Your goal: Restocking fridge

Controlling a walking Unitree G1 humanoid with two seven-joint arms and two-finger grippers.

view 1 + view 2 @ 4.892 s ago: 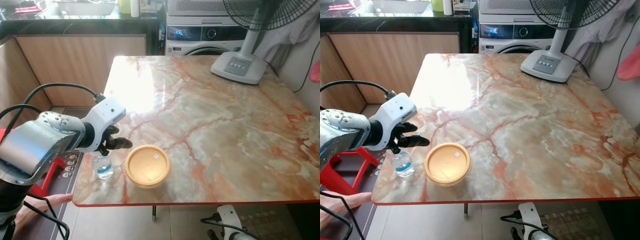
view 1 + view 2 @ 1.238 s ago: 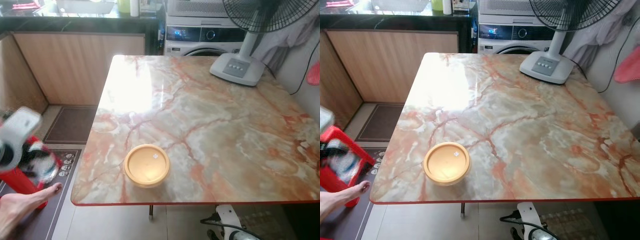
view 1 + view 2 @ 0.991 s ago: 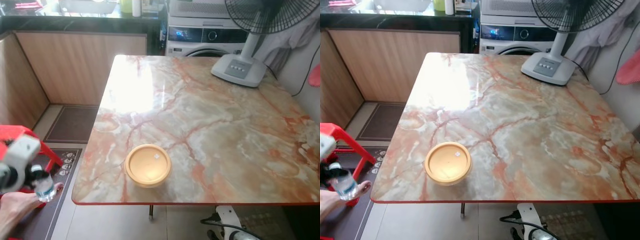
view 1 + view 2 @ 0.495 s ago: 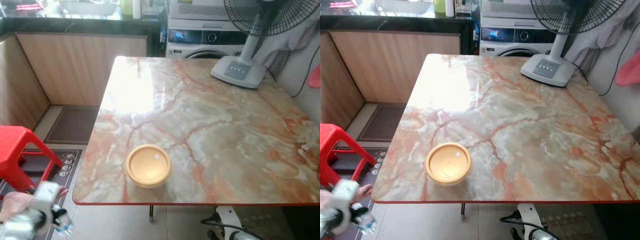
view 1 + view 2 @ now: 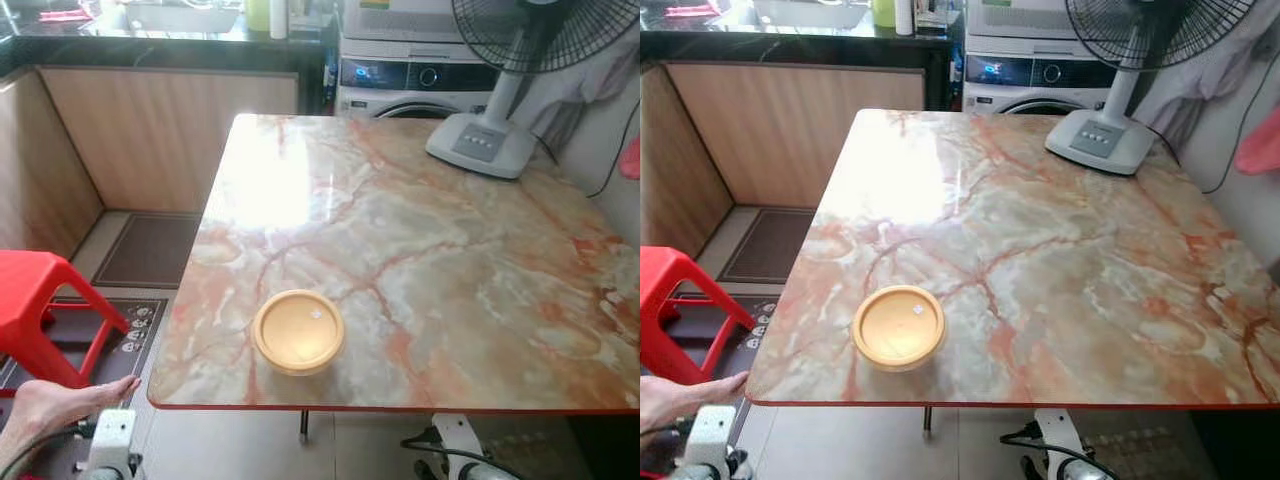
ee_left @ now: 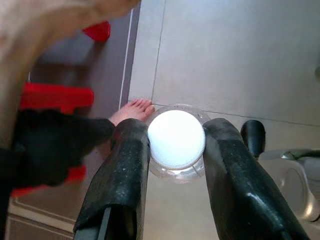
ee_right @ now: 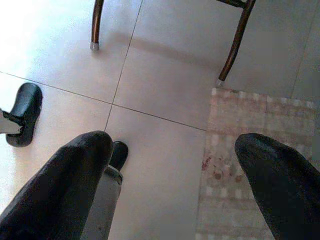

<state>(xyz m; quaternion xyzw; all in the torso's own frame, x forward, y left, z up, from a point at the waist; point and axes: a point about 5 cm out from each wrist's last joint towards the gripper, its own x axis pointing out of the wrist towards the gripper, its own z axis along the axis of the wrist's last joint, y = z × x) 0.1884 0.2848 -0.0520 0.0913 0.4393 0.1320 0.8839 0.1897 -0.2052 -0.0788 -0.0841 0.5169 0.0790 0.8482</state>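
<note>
A small clear water bottle (image 6: 176, 138) with a white cap is seen cap-on in the left wrist view. My left gripper (image 6: 176, 131) is shut on it, one black finger on each side, over the tiled floor. In the eye views the left arm's white wrist (image 5: 112, 442) hangs below the table's near left corner. A round yellow lidded container (image 5: 298, 331) sits near the front left edge of the marble table (image 5: 450, 250). My right gripper (image 7: 172, 142) hangs open over the floor, nothing between its fingers.
A red stool (image 5: 40, 300) stands left of the table, and a person's bare foot (image 5: 65, 400) rests on the mat beside my left arm. A standing fan (image 5: 480, 140) occupies the far right corner of the table. Chair legs (image 7: 235, 40) and a rug (image 7: 250, 165) lie under my right gripper.
My left arm has carried the bottle off the table's near left corner and down below the table top beside me. The yellow container has stayed put.
</note>
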